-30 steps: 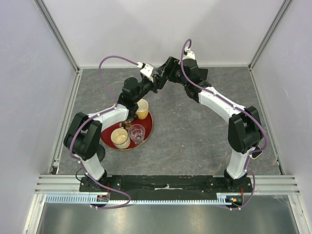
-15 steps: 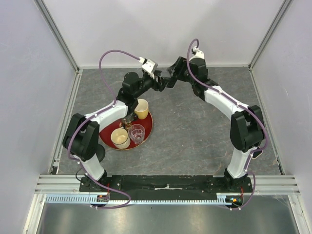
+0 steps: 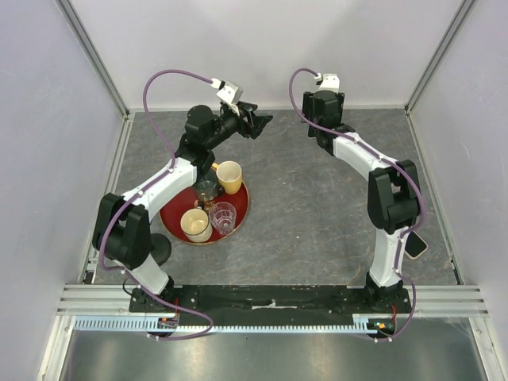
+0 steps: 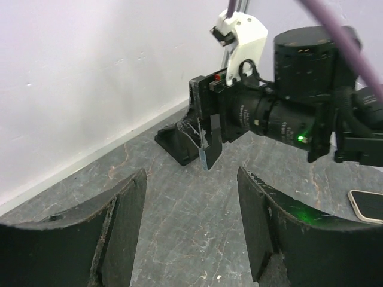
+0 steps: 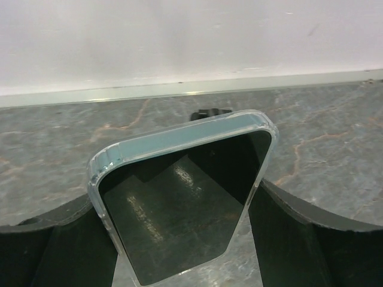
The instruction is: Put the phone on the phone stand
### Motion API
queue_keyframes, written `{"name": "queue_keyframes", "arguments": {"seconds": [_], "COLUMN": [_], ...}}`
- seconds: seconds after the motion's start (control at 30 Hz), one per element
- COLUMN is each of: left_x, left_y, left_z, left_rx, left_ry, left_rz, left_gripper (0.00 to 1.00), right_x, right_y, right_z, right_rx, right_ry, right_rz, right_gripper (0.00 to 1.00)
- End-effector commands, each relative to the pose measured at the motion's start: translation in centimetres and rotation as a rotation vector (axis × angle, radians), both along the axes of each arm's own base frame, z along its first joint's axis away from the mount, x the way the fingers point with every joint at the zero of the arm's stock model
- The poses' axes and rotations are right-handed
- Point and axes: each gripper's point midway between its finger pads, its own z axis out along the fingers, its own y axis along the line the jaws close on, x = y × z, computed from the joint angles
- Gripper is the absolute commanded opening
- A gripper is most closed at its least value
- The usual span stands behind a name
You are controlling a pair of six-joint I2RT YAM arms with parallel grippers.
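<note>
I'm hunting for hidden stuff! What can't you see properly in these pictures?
Top view: the right arm covers the phone stand.
Left wrist view: the right edge cuts off the cream-rimmed phone.
Right wrist view: the clear-rimmed phone runs off the bottom, half-hiding a small black thing.

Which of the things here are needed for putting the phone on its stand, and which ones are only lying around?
Needed: dark clear-rimmed phone in the right gripper; small matte black stand with angular base.
Not needed: round red tray; yellow cup; cream cup; clear glass; large slim phone with black screen and cream rim.
</note>
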Motion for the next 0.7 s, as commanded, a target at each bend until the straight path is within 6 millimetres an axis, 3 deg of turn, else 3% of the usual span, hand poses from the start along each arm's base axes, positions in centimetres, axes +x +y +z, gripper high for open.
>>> {"name": "queue_keyframes", "arguments": {"seconds": [0.0,0.17,0.2,0.5,0.67], "left_x": [-0.7,-0.9,-0.9,-1.4,-1.5], "left_y": [-0.5,-1.0,-1.1,-2.0,-2.1], "left_z": [2.4,2.1,2.3,2.3,2.6], "left_rx": [-0.052,-0.070,-0.079,-0.099,-0.108], "left_ry": [-0.020,-0.005,-0.009,0.004,0.000], "left_rz": [-0.041,-0.074,-0.079,-0.142,-0.152], "left_gripper": [0.68,0.68,0.67,0.66,0.65], "right_x": [2.2,3.8,4.3,6.9,7.1], "right_y": [-3.2,-4.5,-5.0,-4.8,-4.9], "right_z": [3.9,2.3,1.2,-0.4,-0.5], "right_rx": [-0.072,-0.082,-0.086,-0.039,-0.039], "right_ry": [-0.129,-0.127,-0.114,-0.158,-0.183], "right_rz": [-0.154,-0.179,-0.189,-0.219,-0.222], "right_gripper": [0.00,0.00,0.00,0.00,0.00]}}
